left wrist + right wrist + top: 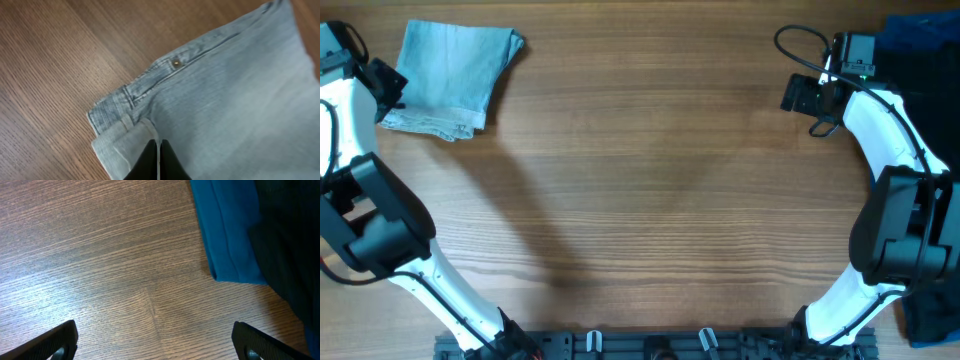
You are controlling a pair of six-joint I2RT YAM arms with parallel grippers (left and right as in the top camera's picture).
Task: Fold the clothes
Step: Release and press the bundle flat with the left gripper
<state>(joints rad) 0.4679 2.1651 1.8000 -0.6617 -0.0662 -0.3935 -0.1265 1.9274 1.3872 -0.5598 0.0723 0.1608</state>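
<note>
Left pincer point(158, 150): clenched, tips pressed together low in the left wrist view, right over the rolled cuff point(125, 145) of the light blue faded denim shorts point(235, 95). Cannot tell whether a layer of denim is nipped between the tips or they merely sit on it. Just beyond the cuff are the waistband seam and a small brass rivet point(175, 63).

Shorts: upper left of the overhead frame, a compact, roughly square bundle with layers stacked and one edge slightly ragged at its lower left. They lie flat on the brown wooden desk point(650, 180).

Right pincer point(155, 342): released, fingers wide apart, grasping nothing, over bare wood at the upper right of the overhead frame. Just beside it lie a dark blue folded cloth point(225, 230) and a black garment point(290, 240), touching each other and well apart from the shorts.

Step, as judged: fold looks nearly finished, with the left arm at a last tuck or tidy of the cuffed corner.

Next move calls for:
- A sure pinch through the cuff layers only, if another fold is wanted.
- A low carry across, so the stack does not slide.
- Otherwise, letting go and lifting straight off.

Containers: none in view.
</note>
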